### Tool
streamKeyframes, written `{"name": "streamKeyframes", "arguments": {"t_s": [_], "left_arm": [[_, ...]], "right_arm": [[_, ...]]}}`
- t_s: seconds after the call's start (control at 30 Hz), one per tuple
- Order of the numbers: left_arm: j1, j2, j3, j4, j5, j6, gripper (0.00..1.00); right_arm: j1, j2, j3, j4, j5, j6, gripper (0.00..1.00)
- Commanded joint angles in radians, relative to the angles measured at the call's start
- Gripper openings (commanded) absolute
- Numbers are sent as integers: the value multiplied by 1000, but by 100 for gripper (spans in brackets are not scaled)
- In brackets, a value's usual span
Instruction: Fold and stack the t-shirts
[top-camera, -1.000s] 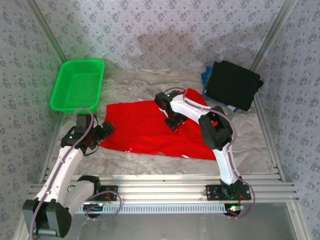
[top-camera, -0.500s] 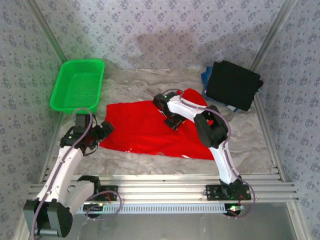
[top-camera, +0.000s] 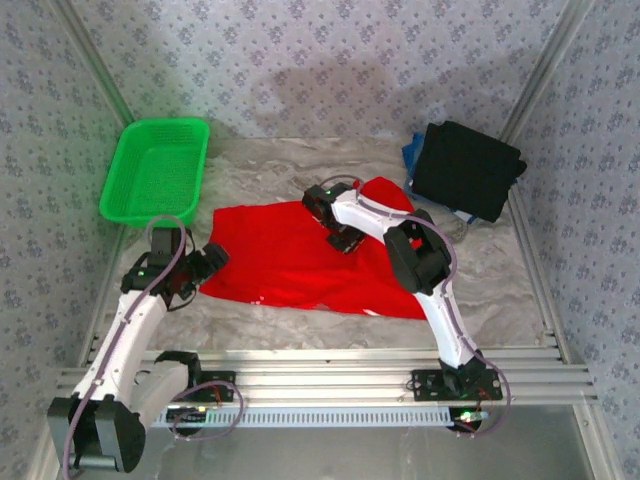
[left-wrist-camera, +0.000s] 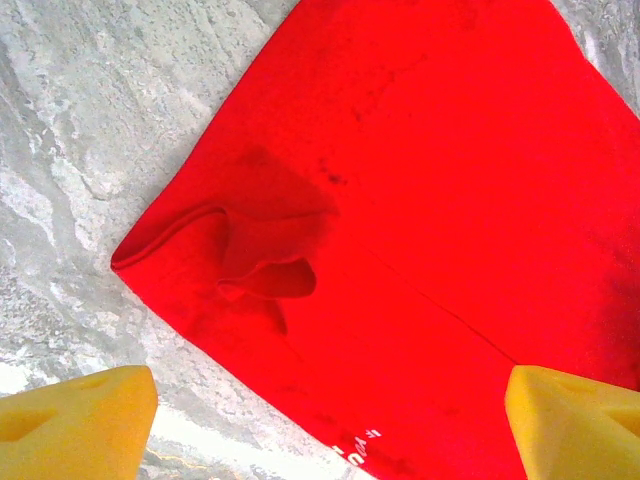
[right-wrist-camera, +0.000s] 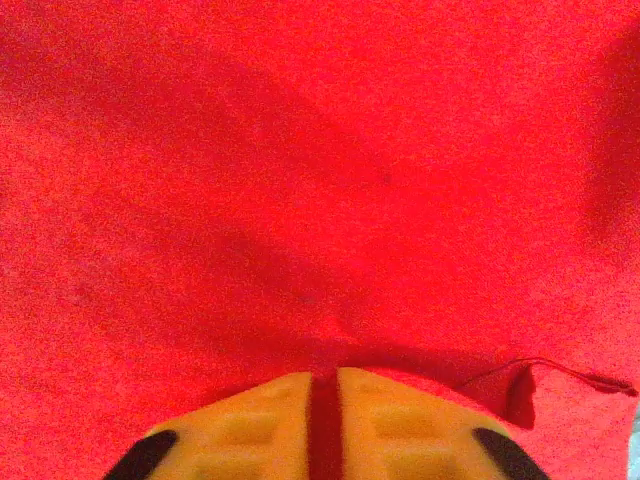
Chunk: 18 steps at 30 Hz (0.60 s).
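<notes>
R gripper (right-wrist-camera: 323, 400) clamped on a pinch of the red t-shirt (top-camera: 270, 260), spread flat mid-table (top-camera: 290, 160). L gripper (top-camera: 208, 262), fingers wide apart, hovers over the shirt's near-left corner. Folded black tee (top-camera: 465, 170) lies on blue tee (top-camera: 410, 152), far right.

Robot lab test cell. Indicators: aluminium extrusion rails (top-camera: 330, 372) at near edge; left arm (top-camera: 130, 320), right arm (top-camera: 445, 310) bolted on; patterned backdrop panels (top-camera: 330, 60) enclosing marble-print surface (top-camera: 290, 160).
</notes>
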<state>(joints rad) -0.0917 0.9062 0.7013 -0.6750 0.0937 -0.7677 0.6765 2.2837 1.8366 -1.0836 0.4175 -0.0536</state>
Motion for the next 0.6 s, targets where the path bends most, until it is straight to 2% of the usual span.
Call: {"name": "streamKeyframes", "arguments": {"t_s": [0.0, 0.07, 0.23, 0.4, 0.57], "left_arm": [[6, 7, -13, 19, 20, 11, 90], [8, 7, -15, 21, 18, 11, 90], [7, 13, -20, 29, 23, 10, 91], [7, 17, -22, 34, 24, 13, 91], [7, 14, -30, 34, 26, 16, 91]], "right_arm": [[-7, 9, 13, -7, 30, 16, 8], [-10, -15, 1, 3, 31, 35, 4], [-31, -93, -26, 26, 19, 147, 0], [-58, -182, -101, 73, 11, 298, 0], [-61, -227, -161, 130, 0, 385, 0]]}}
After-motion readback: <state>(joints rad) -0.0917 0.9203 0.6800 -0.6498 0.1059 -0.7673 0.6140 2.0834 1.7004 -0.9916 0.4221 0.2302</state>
